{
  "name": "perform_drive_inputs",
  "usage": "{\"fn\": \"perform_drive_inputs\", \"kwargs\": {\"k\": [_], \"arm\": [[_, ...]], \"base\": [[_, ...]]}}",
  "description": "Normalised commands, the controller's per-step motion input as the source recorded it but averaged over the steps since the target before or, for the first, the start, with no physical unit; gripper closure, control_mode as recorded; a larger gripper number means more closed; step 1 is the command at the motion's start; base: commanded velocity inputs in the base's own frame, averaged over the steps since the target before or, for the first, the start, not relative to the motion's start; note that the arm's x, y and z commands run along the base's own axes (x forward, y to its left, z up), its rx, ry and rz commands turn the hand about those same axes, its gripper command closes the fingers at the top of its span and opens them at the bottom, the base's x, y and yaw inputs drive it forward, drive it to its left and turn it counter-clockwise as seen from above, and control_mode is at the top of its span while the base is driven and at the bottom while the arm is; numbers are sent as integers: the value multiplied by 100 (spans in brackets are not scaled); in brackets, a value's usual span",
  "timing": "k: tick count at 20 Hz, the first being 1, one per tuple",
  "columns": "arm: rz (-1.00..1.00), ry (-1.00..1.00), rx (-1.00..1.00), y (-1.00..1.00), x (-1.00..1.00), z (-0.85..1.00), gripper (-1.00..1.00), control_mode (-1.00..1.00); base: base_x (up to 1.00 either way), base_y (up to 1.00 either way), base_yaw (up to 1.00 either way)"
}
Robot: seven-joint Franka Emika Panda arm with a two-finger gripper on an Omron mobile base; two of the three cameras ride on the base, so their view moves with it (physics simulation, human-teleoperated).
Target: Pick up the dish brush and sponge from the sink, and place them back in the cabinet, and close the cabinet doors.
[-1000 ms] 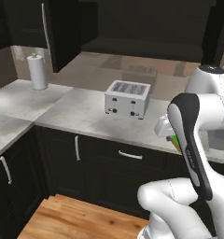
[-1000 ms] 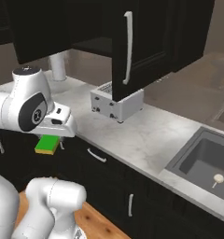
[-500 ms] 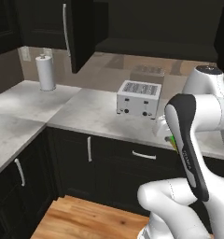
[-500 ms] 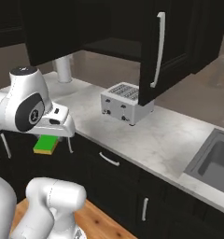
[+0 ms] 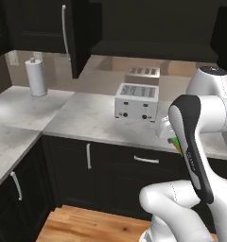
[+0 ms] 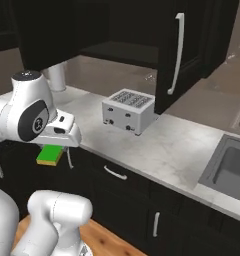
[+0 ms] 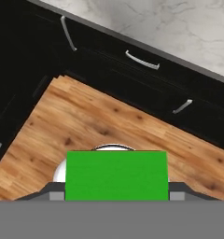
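Claw [image 6: 53, 159] clamped across the sponge [image 6: 50, 154], w/ green top level, carried low in front of the base cabinets, left of the toaster [image 6: 128, 111], presumably en route to the cabinet [image 6: 119, 22] above it, whose cabinet doors [image 6: 184, 47] stand open.

The white arm is folded tight, elbow raised, wrist bent so the claw [image 6: 51, 156] points straight down in front of its base. Its jaws are clamped across the sponge [image 7: 116, 175], holding it flat and level.
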Motion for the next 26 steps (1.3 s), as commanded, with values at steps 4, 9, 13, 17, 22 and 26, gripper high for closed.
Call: {"fn": "perform_drive_inputs", "kwargs": {"k": [4,9,13,17,22,26], "arm": [[0,0,0,0,0,0,100,100],[0,0,0,0,0,0,100,100],[0,0,0,0,0,0,100,100],[0,0,0,0,0,0,100,100],[0,0,0,0,0,0,100,100],[0,0,0,0,0,0,100,100]], "base": [[36,55,-24],[42,47,-27],[41,28,-32],[37,8,-33],[35,0,-32],[40,0,-31]]}}
